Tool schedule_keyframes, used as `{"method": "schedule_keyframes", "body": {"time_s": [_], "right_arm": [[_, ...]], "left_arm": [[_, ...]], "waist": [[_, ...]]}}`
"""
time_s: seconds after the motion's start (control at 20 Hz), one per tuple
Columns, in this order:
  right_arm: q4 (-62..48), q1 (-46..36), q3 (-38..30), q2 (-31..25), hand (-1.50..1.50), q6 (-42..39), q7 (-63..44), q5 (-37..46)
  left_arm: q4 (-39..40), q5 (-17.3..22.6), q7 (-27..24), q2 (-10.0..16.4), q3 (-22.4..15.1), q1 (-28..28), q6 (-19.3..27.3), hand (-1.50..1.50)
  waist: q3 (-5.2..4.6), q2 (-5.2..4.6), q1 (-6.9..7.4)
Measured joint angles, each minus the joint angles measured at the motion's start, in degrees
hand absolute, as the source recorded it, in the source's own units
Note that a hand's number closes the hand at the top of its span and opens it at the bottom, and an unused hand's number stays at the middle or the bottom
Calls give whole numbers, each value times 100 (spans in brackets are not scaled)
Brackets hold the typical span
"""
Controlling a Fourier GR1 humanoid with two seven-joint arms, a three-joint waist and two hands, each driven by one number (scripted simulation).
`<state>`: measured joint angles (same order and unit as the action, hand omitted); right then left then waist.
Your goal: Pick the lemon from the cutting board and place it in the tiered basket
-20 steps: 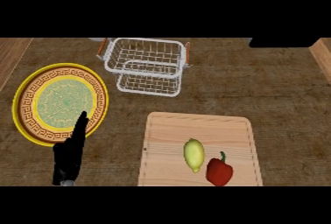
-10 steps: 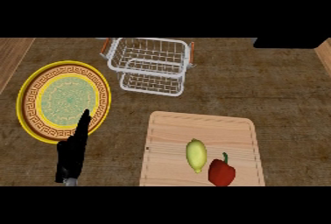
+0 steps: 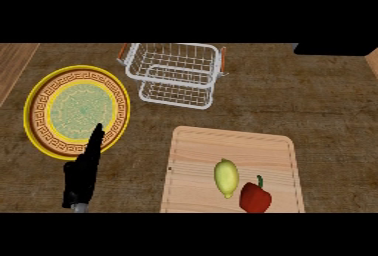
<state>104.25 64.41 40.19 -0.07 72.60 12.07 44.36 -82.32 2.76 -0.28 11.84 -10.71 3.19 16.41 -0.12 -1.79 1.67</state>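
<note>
Counter point(image 3: 303, 107), brown w/ a mottled surface, fills the head view and carries everything else. Paler wood strip point(image 3: 15, 65) along its upper L edge; dark block point(image 3: 332, 49) cut off at upper R corner.

Cutting board point(image 3: 221, 145): light wood, rounded corners, lower R of centre, near edge runs out of view at the bottom. Its L side has a small dark dot, can't tell what that is.

Plate point(image 3: 77, 110): round, yellow rim, brown key-pattern band, greenish centre. Sits on L side of counter, well apart from the board.

Tiered basket point(image 3: 176, 75): white wire, two levels, orange handle bits at the top corners. Stands at upper centre, btwn plate and board but further back, touching neither. Nothing visible inside it.

Left robot hand point(image 3: 80, 177): black, comes up from lower L, fingers straight and together, pointing up the view. Released, grasping nothing. Fingertips overlap the plate's greenish centre in this view; can't tell if they touch it or sit above it. Well apart from the board.

Lemon point(image 3: 227, 177): pale yellow-green, oval, long axis running roughly up-down the view. Lies on the cutting board, in its lower middle part, untouched by the robot hand.

Red pepper point(image 3: 255, 197): w/ dark stem pointing up, also on the board, just beside the lemon at its lower R, seems to touch it or nearly so.
</note>
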Motion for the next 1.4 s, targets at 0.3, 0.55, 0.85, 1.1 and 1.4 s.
{"method": "schedule_keyframes", "body": {"time_s": [0.3, 0.55, 0.85, 1.1, 1.4], "right_arm": [[93, -260, -28, 5, -150, -264, -936, 783], [124, -464, -158, 7, -150, -638, -1826, 1432], [215, -818, -257, 7, -150, -1476, -3189, 2220], [401, -1519, -199, 6, -150, -2335, -4605, 3052], [223, -3063, 7, 3, -150, -3514, -6456, 3806]], "left_arm": [[43, -40, -23, -31, -7, -9, 3, 0], [76, -60, 16, -78, 9, -45, 45, 0], [79, -56, -11, -81, 23, -20, 13, 0], [62, -52, -23, -52, 43, 34, -31, 0], [24, -101, -3, -109, 12, 124, -5, 0]], "waist": [[1, -3, 13], [-1, -10, -11], [-2, 5, -19], [2, 51, -37], [17, 121, -70]]}}
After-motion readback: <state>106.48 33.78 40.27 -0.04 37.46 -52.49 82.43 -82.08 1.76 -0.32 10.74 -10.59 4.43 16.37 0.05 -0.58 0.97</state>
